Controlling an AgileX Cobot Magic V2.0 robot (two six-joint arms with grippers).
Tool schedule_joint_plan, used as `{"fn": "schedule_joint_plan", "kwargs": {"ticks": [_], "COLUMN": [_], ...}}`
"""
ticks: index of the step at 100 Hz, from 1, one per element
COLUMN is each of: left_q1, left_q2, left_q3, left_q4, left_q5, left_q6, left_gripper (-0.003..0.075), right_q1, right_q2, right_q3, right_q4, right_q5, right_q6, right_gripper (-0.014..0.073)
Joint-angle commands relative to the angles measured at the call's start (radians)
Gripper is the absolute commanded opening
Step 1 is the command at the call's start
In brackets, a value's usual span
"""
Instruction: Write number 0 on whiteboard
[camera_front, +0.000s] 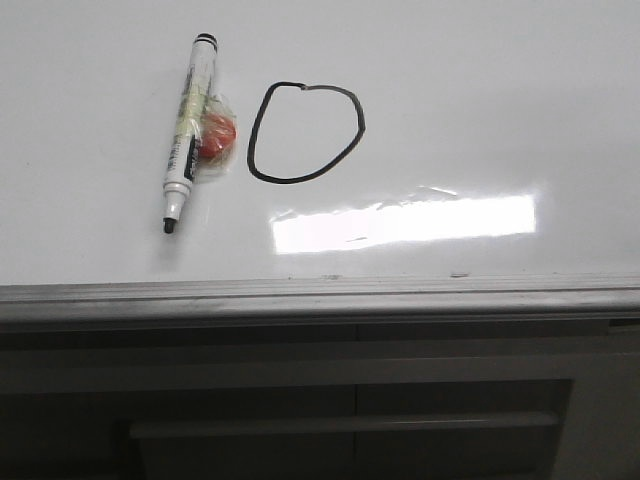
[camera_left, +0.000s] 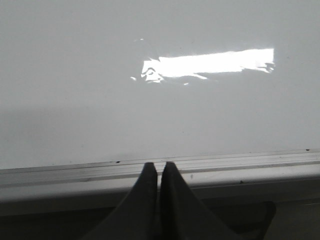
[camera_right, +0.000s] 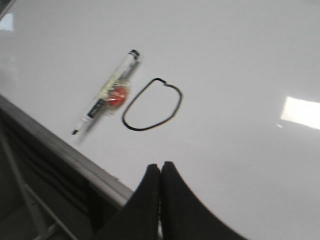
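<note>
Whiteboard (camera_front: 480, 110) standing upright, with its grey rail (camera_front: 320, 297) along the bottom edge and the 0 (camera_front: 305, 132) already drawn as a closed, lopsided black loop near the board's middle. You see the marker (camera_front: 189, 130) sitting uncapped just left of the loop, tip toward the rail, with a small red object (camera_front: 217, 137) in clear wrap touching its barrel on the side facing the loop. Your left gripper (camera_left: 160, 167) hangs in front of the rail with its fingers pressed together and nothing between them; your right gripper (camera_right: 160, 167) is likewise clenched and empty, in front of bare board near the rail and apart from both loop and marker. Neither arm shows in the front view. Judged from this, the writing looks finished, so the risks lie in whatever you do next. A gripper dragged across the board could smear the fresh ink and break the loop. A nudge to the marker could slide it, bare tip first, leaving a stray stroke or sending it over the rail. The bright glare patch (camera_front: 405, 222) may hide faint marks from you.
</note>
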Motion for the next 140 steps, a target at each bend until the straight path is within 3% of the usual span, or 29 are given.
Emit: {"fn": "schedule_joint_plan", "kwargs": {"ticks": [1,11,26,33,40,49,77,103,119,140], "left_q1": [0.002,0.002,0.002,0.002,0.002,0.002,0.002,0.002,0.002,0.002], "left_q2": [-0.030,-0.030,-0.030,-0.030,-0.030,-0.030,-0.030,-0.030,-0.030,-0.030], "left_q3": [0.031,0.031,0.031,0.031,0.031,0.031,0.031,0.031,0.031,0.031], "left_q4": [-0.011,-0.011,-0.011,-0.011,-0.011,-0.011,-0.011,-0.011,-0.011,-0.011], "left_q5": [-0.054,-0.054,-0.054,-0.054,-0.054,-0.054,-0.054,-0.054,-0.054,-0.054], "left_q6": [-0.001,-0.001,-0.001,-0.001,-0.001,-0.001,-0.001,-0.001,-0.001,-0.001], "left_gripper": [-0.0020,-0.0020,-0.0020,-0.0020,-0.0020,-0.0020,-0.0020,-0.0020,-0.0020,-0.0020], "right_q1": [-0.008,-0.008,-0.016,-0.038,-0.070,-0.132,-0.263,-0.270,-0.270,-0.270], "right_q2": [-0.044,-0.099,-0.133,-0.133,-0.133,-0.133,-0.133,-0.175,-0.318,-0.464], "right_q3": [0.029,0.108,0.240,0.307,0.349,0.343,0.345,0.345,0.345,0.345], "right_q4": [0.011,-0.140,-0.624,-0.743,-0.829,-0.911,-1.014,-1.074,-1.074,-1.092], "right_q5": [-0.145,-0.238,-0.430,-0.478,-0.452,-0.316,-0.225,-0.081,0.077,0.128], "right_q6": [-0.008,0.060,0.610,0.779,0.867,0.885,0.894,0.956,0.956,0.956], "right_gripper": [-0.0069,-0.0069,-0.0068,-0.0069,-0.0069,-0.0069,-0.0069,-0.0069,-0.0069,-0.0069]}}
